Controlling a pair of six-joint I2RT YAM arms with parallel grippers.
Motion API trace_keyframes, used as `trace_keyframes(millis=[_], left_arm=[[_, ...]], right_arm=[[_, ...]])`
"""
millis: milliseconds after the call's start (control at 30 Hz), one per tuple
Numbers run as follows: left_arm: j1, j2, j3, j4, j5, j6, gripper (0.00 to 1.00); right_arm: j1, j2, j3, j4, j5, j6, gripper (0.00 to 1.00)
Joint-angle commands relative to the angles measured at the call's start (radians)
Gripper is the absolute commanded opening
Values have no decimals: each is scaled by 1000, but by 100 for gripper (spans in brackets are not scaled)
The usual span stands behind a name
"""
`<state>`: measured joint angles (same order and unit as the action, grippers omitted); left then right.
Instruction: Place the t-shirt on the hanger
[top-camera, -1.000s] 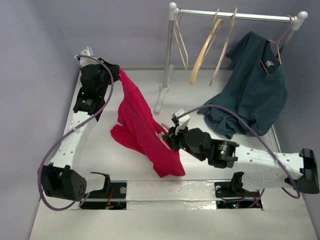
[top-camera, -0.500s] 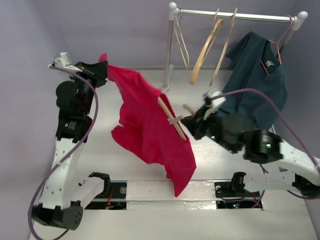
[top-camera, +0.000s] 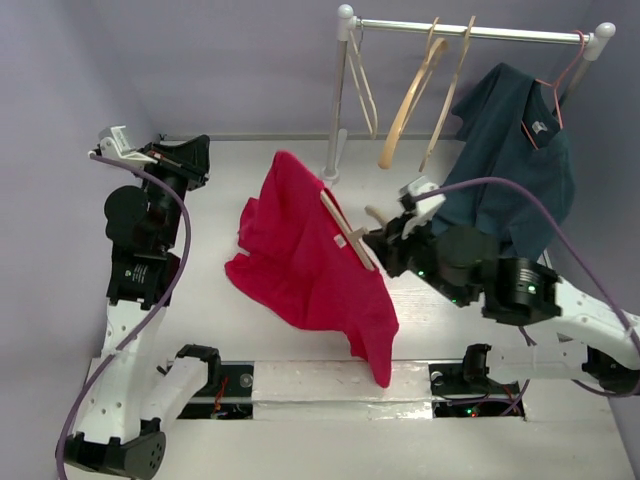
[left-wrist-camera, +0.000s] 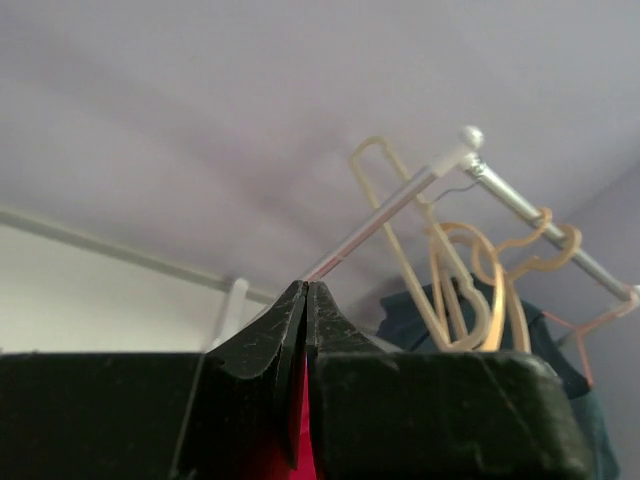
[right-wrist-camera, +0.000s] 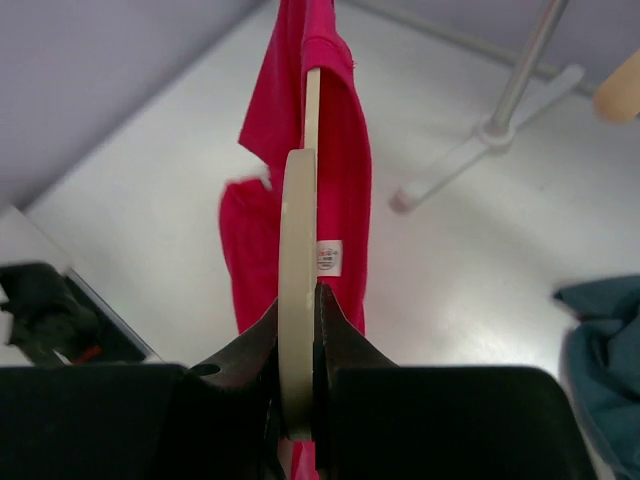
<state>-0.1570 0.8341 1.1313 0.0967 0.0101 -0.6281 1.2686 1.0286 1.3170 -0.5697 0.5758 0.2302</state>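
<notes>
Right gripper (top-camera: 376, 246) is clamped on the hanger (top-camera: 346, 236), gripping it at the middle near the hook. The hanger is held up off the counter (top-camera: 215, 318), one arm slanting up and back to the left, the other down and front to the right. In the right wrist view the hanger runs edge-on straight out from between the fingers.

T-shirt (top-camera: 310, 265) is draped over the hanger and hangs in the air left of the right arm. The top of the cloth is over the far tip of the hanger and the long lower end drops toward the near edge of the counter. A bunched part sticks out low on the left. Can't tell if any cloth touches the counter. White label (right-wrist-camera: 329, 256) shows just right of the hanger in the right wrist view.

Left gripper (top-camera: 196, 158) is up high at the far left with its jaws together and nothing in them, well apart from the t-shirt.

At the back right is the rack (top-camera: 470, 33), with a white hanger (top-camera: 362, 85), two wooden hangers (top-camera: 410, 100) and a teal shirt (top-camera: 510, 180) on a pink hanger (top-camera: 560, 85).
</notes>
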Motion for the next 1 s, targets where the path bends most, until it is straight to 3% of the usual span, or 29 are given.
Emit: trace_keyframes(millis=[0, 100, 233, 333, 367, 500, 600, 967], left_arm=[[14, -1, -28, 17, -29, 11, 0], [14, 8, -30, 24, 91, 11, 1], [-58, -33, -99, 49, 209, -18, 22], [-261, -59, -149, 49, 145, -19, 32], [-382, -58, -174, 52, 89, -34, 34], [-545, -21, -263, 142, 15, -131, 40], [-556, -13, -332, 236, -1, -192, 46], [-578, 82, -378, 348, 34, -314, 46]], right_arm=[[-6, -56, 73, 103, 29, -46, 0], [-6, -18, 39, 76, 48, -34, 0], [-6, 25, 28, 73, 53, -38, 0], [-6, 60, 66, 42, 71, -51, 0], [-6, 88, 105, 28, 75, -52, 0], [-6, 140, 157, -30, 93, -37, 0], [-6, 146, 146, -29, 98, -19, 0], [-6, 174, 163, -7, 101, 1, 0]])
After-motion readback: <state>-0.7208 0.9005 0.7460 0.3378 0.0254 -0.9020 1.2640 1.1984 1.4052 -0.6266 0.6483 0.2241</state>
